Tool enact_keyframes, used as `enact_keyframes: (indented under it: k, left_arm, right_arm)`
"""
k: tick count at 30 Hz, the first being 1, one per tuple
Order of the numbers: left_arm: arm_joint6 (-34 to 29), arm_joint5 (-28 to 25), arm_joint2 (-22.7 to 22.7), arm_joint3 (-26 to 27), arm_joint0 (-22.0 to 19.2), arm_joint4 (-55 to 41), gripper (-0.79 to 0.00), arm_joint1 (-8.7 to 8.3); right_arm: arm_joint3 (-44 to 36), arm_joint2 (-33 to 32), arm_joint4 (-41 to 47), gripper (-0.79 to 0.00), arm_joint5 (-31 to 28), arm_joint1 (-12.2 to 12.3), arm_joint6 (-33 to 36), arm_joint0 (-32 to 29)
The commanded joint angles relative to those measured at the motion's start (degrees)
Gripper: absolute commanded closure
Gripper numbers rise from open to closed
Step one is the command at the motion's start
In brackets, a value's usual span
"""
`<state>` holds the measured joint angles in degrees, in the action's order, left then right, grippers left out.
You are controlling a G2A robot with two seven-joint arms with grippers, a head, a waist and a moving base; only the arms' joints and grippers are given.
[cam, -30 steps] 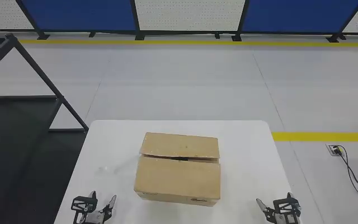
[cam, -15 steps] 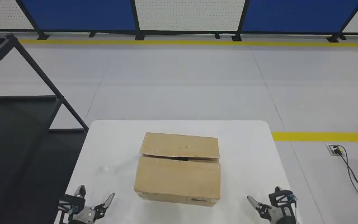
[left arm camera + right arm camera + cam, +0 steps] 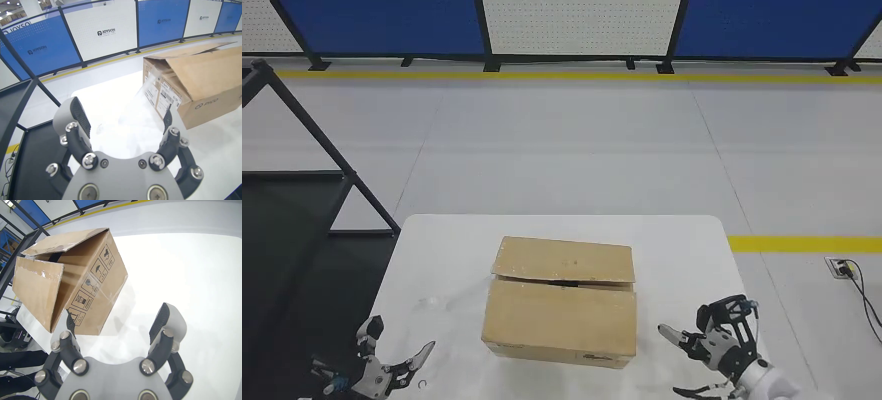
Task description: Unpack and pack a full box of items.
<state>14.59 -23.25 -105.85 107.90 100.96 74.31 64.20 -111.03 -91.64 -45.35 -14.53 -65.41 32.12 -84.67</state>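
Brown cardboard box sits mid-frame on the white counter, flaps loosely folded shut. Left gripper at lower left and right gripper at lower right both gape empty. A one-sided nudge on a flap could slide the box instead of opening it.

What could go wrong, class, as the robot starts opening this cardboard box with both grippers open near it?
1. The box stands free on the smooth table; a push from the right gripper on a flap might slide it instead of opening it.
2. A loose strip of clear tape trails from the box's side toward the left gripper and could stick to it.
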Motion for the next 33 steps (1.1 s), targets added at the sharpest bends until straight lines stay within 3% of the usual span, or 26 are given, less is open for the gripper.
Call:
enact_keyframes:
  k: [1, 6, 10, 16, 23, 26, 33]
  left_arm:
    - [-0.01, 0.02, 0.02, -0.02, -0.02, -0.04, -0.785, 0.00]
    - [-0.09, 0.05, 0.08, -0.02, -0.05, -0.14, -0.785, 0.02]
    - [-2.75, -0.59, 0.92, 0.05, -1.89, -2.79, -0.785, 0.05]
    - [-9.50, -5.88, -0.24, -0.71, -6.28, -10.94, -0.785, -0.37]
    - [-21.32, -16.18, -0.09, -4.39, -12.65, -26.02, -0.785, -1.33]
    - [-28.74, -19.24, 0.58, -6.12, -14.80, -32.75, -0.785, -1.88]
    - [-28.74, -19.24, 0.58, -6.12, -14.80, -32.75, -0.785, -1.88]
  right_arm:
    - [0.02, -0.01, 0.02, -0.785, 0.01, -0.01, -0.08, -0.05]
    - [0.03, 0.13, 0.31, -0.785, -0.13, -0.02, -0.18, -0.11]
    - [0.68, 1.48, 5.62, -0.785, 0.89, -0.18, 1.45, 1.95]
    - [1.16, 2.20, 20.38, -0.785, 1.61, -0.04, 11.85, 7.26]
    - [6.16, 1.22, 38.86, -0.785, -0.56, 0.54, 23.15, 14.21]
    - [8.48, 1.70, 40.01, -0.785, -0.48, 0.80, 25.35, 16.80]
    - [8.48, 1.70, 40.01, -0.785, -0.48, 0.80, 25.35, 16.80]
